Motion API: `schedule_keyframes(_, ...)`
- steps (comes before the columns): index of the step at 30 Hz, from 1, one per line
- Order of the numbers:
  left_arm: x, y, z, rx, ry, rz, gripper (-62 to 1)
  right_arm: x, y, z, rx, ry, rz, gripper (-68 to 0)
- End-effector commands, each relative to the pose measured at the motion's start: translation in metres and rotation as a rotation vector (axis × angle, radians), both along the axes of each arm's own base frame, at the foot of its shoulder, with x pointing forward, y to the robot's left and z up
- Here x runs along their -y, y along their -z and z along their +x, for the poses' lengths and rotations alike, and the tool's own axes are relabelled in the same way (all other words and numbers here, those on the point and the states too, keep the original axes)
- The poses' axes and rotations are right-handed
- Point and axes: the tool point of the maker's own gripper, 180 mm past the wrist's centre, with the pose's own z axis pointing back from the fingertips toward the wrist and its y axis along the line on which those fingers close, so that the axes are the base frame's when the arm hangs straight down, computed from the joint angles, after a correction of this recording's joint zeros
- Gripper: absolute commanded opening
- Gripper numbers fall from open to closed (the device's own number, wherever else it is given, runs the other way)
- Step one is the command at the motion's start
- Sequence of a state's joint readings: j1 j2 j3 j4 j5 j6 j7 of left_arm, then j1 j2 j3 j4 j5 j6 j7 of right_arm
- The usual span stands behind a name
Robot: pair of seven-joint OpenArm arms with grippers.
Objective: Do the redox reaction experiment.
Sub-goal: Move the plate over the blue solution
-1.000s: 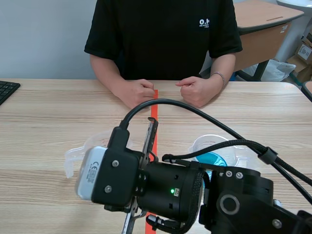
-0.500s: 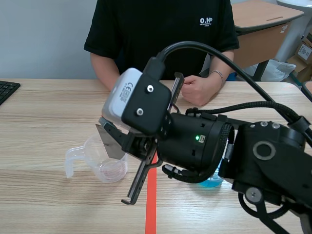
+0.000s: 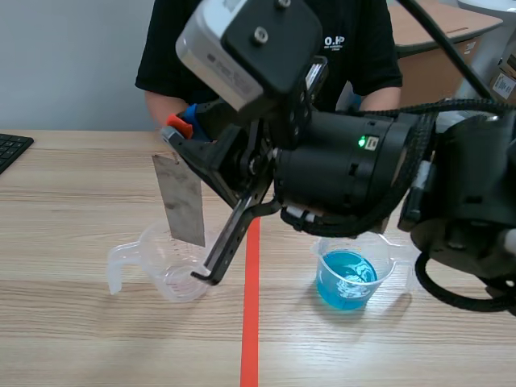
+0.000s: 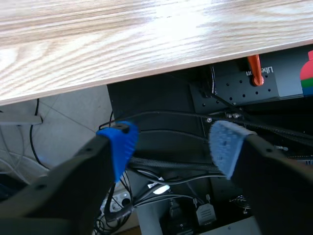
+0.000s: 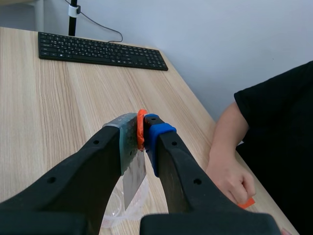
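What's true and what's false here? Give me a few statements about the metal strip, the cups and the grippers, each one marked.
1. The right gripper is shut on a grey metal strip. True.
2. The strip dips into the cup of blue liquid. False: it hangs over the clear cup, across the tape line.
3. The left gripper holds a cup. False: it is open and holds nothing.
4. A black keyboard lies on the table. True.
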State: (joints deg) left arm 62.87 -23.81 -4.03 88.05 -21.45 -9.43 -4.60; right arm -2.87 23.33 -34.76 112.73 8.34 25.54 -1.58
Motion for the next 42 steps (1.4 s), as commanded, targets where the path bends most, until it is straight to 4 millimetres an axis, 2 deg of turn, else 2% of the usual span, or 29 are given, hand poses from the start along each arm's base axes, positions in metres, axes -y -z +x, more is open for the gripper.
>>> schedule_keyframes(1,0.002,-0.003,0.003,0.017,-0.004,-0.011,-35.1,0.002,-0.017,0.003,0.027,0.008,0.031,-66.0)
schedule_keyframes(5,0.002,-0.003,0.003,0.017,-0.004,-0.011,-47.1,0.009,-0.028,0.004,0.012,0.028,0.030,-66.0)
schedule_keyframes(10,0.002,-0.002,0.002,0.010,-0.002,-0.010,-54.3,0.022,-0.042,-0.002,0.019,0.021,0.042,-66.0)
schedule_keyframes(15,0.002,-0.002,0.001,0.005,-0.001,-0.008,-56.8,0.044,-0.043,-0.001,0.015,0.049,0.019,-66.0)
schedule_keyframes(21,0.002,-0.002,0.001,0.002,0.004,-0.010,-56.8,0.077,-0.041,0.002,0.011,0.099,-0.016,-66.0)
schedule_keyframes(34,0.002,-0.002,0.001,0.002,0.003,-0.010,-56.8,0.135,-0.038,-0.006,-0.010,0.164,-0.062,-66.0)
schedule_keyframes(37,0.002,-0.002,0.001,0.002,0.003,-0.010,-56.8,0.146,-0.038,-0.008,-0.005,0.178,-0.076,-66.0)
schedule_keyframes(42,0.002,-0.002,0.001,0.002,0.003,-0.010,-56.8,0.154,-0.037,-0.016,-0.016,0.170,-0.083,-66.0)
